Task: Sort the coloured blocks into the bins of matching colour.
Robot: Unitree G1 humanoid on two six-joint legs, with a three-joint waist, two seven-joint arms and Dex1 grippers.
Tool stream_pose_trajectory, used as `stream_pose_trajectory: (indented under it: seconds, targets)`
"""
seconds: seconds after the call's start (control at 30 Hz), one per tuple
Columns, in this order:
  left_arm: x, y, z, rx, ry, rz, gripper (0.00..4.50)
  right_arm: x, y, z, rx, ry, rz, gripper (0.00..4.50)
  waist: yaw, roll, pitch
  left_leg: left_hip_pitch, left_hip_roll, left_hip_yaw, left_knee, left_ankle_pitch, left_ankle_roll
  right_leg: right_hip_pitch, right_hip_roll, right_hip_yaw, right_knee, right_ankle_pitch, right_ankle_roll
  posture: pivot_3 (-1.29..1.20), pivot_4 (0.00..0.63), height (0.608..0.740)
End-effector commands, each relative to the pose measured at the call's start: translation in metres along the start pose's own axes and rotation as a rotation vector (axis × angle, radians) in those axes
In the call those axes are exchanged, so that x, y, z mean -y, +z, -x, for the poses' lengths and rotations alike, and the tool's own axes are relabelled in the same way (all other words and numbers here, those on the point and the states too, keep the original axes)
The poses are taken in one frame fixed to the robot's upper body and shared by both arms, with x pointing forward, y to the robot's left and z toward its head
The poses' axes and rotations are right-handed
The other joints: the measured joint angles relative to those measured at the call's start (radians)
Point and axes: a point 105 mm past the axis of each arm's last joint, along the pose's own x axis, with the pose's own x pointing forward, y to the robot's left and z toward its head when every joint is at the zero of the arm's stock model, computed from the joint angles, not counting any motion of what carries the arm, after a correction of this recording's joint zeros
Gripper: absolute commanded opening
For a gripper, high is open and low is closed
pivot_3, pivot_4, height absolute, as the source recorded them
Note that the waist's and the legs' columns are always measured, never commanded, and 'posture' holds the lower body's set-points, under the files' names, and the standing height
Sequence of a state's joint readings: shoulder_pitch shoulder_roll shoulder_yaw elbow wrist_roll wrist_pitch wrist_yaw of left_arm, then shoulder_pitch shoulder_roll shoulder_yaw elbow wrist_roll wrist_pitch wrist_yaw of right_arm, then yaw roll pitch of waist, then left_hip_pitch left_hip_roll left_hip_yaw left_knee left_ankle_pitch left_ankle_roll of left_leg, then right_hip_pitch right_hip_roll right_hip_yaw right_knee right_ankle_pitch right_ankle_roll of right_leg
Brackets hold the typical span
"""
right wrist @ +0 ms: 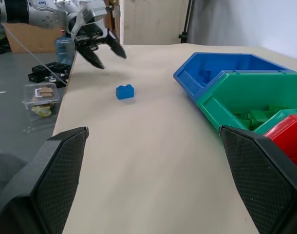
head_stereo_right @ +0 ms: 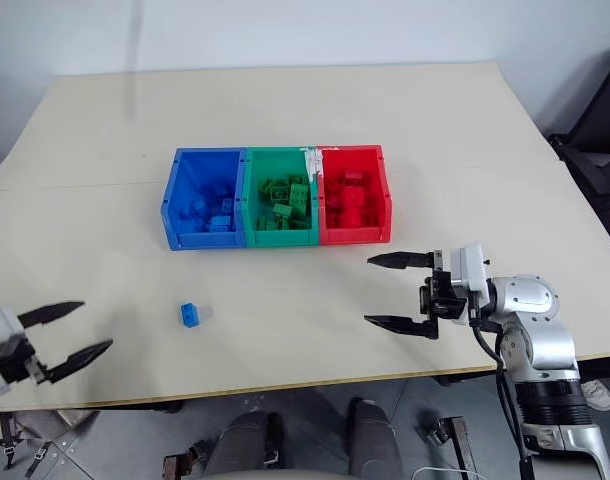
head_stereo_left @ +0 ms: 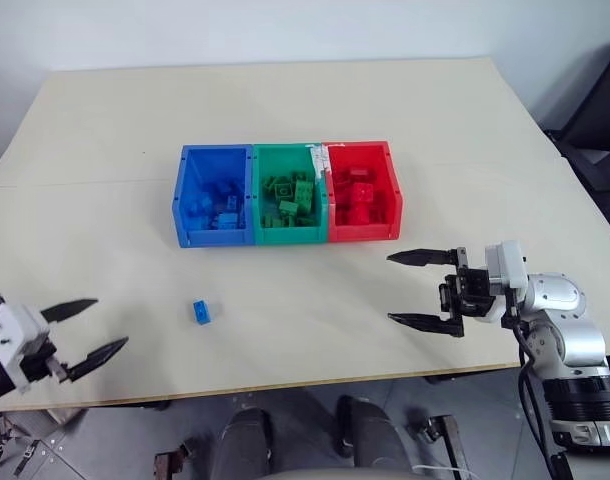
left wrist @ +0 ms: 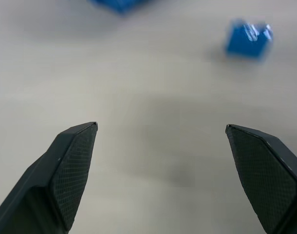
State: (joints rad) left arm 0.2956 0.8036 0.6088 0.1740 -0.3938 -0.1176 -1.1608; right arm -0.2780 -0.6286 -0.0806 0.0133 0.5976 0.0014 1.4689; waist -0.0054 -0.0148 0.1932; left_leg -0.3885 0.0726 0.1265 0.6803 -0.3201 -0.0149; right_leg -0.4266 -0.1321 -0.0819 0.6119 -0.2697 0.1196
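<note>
Left gripper at 8 o'clock, right gripper at 4, both wide open, empty, over beige table, right level, left tilted down. Blue block loose.

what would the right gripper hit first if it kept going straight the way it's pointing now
Probably the loose blue block on the table: the right gripper, open, points leftward across bare tabletop, and the block sits near that line. Beyond it is the open left gripper. Depth is unclear, so it might pass just beside the block.
</note>
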Motion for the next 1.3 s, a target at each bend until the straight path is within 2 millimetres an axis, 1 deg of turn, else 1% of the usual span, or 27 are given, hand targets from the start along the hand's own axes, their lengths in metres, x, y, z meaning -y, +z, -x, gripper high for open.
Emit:
stream_pose_trajectory:
  seconds: [0.03, 0.07, 0.23, 0.33, 0.47, 0.53, 0.63, 0.73, 0.8, 0.93, 1.0, 1.07, 1.1, 1.17, 1.23, 1.3]
  targets:
    - [0.005, 0.018, -0.008, 0.060, -0.047, -0.063, 4.47, -0.001, 0.005, 0.004, -0.010, 0.019, 0.016, 4.50, 0.005, 0.000, 0.000, 0.000, 0.000, 0.000, 0.000, 0.000, 0.000, 0.000, 0.000, -0.001, 0.000, 0.000, 0.000, 0.00, 0.150, 0.740]
    - [0.007, 0.020, -0.011, 0.070, -0.063, -0.068, 4.47, -0.001, 0.005, 0.004, -0.012, 0.018, 0.016, 4.50, 0.005, 0.000, 0.000, 0.000, 0.000, 0.000, 0.000, 0.000, 0.000, 0.000, 0.000, -0.001, 0.001, 0.000, 0.000, 0.00, 0.150, 0.740]
    - [0.036, 0.051, -0.058, 0.168, -0.233, -0.102, 4.47, -0.008, 0.005, 0.011, -0.042, 0.042, 0.011, 4.50, 0.004, 0.000, 0.000, 0.000, 0.000, 0.001, 0.000, 0.000, 0.000, 0.000, 0.000, -0.001, 0.001, 0.000, 0.000, 0.00, 0.150, 0.740]
    - [0.045, 0.059, -0.076, 0.182, -0.289, -0.114, 4.47, -0.012, 0.004, 0.013, -0.050, 0.046, 0.005, 4.50, 0.001, 0.000, 0.000, 0.000, 0.000, 0.001, 0.000, 0.002, -0.003, 0.000, 0.000, -0.001, 0.001, 0.000, 0.000, 0.00, 0.150, 0.740]
    - [0.052, 0.056, -0.095, 0.158, -0.346, -0.116, 4.47, -0.017, 0.003, 0.015, -0.063, 0.032, -0.002, 4.50, -0.003, 0.000, 0.000, 0.001, 0.001, 0.003, 0.000, 0.002, -0.004, -0.001, 0.001, 0.000, 0.001, 0.000, 0.000, 0.00, 0.150, 0.740]
    - [0.049, 0.053, -0.099, 0.142, -0.345, -0.112, 4.47, -0.019, 0.003, 0.015, -0.065, 0.025, -0.003, 4.50, -0.001, 0.000, 0.000, 0.001, 0.001, 0.003, 0.000, 0.002, -0.004, -0.001, 0.001, 0.000, 0.001, 0.000, 0.000, 0.00, 0.150, 0.740]
    - [0.049, 0.043, -0.103, 0.095, -0.377, -0.100, 4.47, -0.021, 0.003, 0.015, -0.065, 0.017, -0.005, 4.50, 0.001, 0.000, 0.000, 0.001, 0.002, 0.004, 0.001, 0.002, -0.004, -0.001, 0.001, -0.001, 0.001, 0.000, 0.000, 0.00, 0.150, 0.740]
    - [0.043, 0.037, -0.107, 0.067, -0.355, -0.100, 3.93, -0.022, 0.003, 0.014, -0.063, 0.008, -0.003, 4.50, 0.002, 0.000, 0.000, 0.001, 0.002, 0.004, 0.001, 0.002, -0.004, -0.001, 0.001, -0.001, 0.001, 0.000, 0.000, 0.00, 0.150, 0.740]
    - [0.039, 0.033, -0.109, 0.051, -0.335, -0.106, 3.38, -0.021, 0.003, 0.014, -0.063, -0.003, 0.000, 4.50, 0.002, 0.000, 0.000, 0.001, 0.002, 0.004, 0.001, 0.002, -0.004, -0.001, 0.001, -0.001, 0.001, 0.000, 0.000, 0.00, 0.150, 0.740]
    - [0.041, 0.040, -0.113, 0.092, -0.353, -0.102, 2.14, -0.020, 0.002, 0.015, -0.066, -0.026, 0.007, 4.50, 0.002, 0.000, 0.000, 0.002, 0.002, 0.004, 0.001, 0.002, -0.004, -0.001, 0.001, -0.001, 0.002, 0.000, 0.000, 0.00, 0.150, 0.740]
    - [0.044, 0.059, -0.115, 0.164, -0.373, -0.079, 1.53, -0.018, 0.003, 0.017, -0.069, -0.038, 0.012, 4.50, 0.002, 0.000, 0.000, 0.002, 0.002, 0.005, 0.001, 0.002, -0.004, -0.001, 0.001, -0.001, 0.002, 0.000, 0.000, 0.00, 0.150, 0.740]
    - [0.034, 0.096, -0.121, 0.300, -0.337, -0.023, 1.47, -0.012, 0.005, 0.020, -0.068, -0.072, 0.025, 4.50, 0.008, 0.000, 0.000, 0.001, 0.002, 0.004, 0.001, 0.002, -0.004, -0.001, 0.001, -0.001, 0.002, 0.000, 0.000, 0.00, 0.150, 0.740]
    - [0.028, 0.107, -0.124, 0.325, -0.311, -0.009, 1.47, -0.009, 0.006, 0.021, -0.064, -0.094, 0.030, 4.50, 0.013, -0.001, 0.000, 0.001, 0.002, 0.004, 0.002, 0.002, -0.004, -0.001, 0.001, -0.001, 0.002, 0.000, 0.000, 0.00, 0.150, 0.740]
    - [0.017, 0.128, -0.132, 0.380, -0.257, 0.016, 1.47, -0.001, 0.011, 0.024, -0.039, -0.161, 0.039, 4.50, 0.020, -0.001, -0.001, 0.000, 0.001, 0.003, 0.003, 0.002, -0.003, -0.001, 0.001, 0.000, 0.003, 0.001, 0.001, 0.00, 0.150, 0.740]
    - [0.008, 0.140, -0.140, 0.397, -0.214, 0.039, 1.47, 0.008, 0.018, 0.026, 0.003, -0.238, 0.045, 4.50, 0.020, -0.001, -0.001, 0.001, 0.001, 0.003, 0.003, 0.003, -0.004, 0.000, 0.001, 0.000, 0.003, 0.001, 0.001, 0.00, 0.150, 0.740]
    - [-0.004, 0.157, -0.153, 0.425, -0.150, 0.068, 1.47, 0.016, 0.025, 0.030, 0.050, -0.341, 0.076, 4.50, 0.021, -0.002, -0.001, 0.001, 0.001, 0.003, 0.003, 0.003, -0.004, 0.000, 0.001, 0.000, 0.006, 0.001, 0.001, 0.00, 0.150, 0.740]
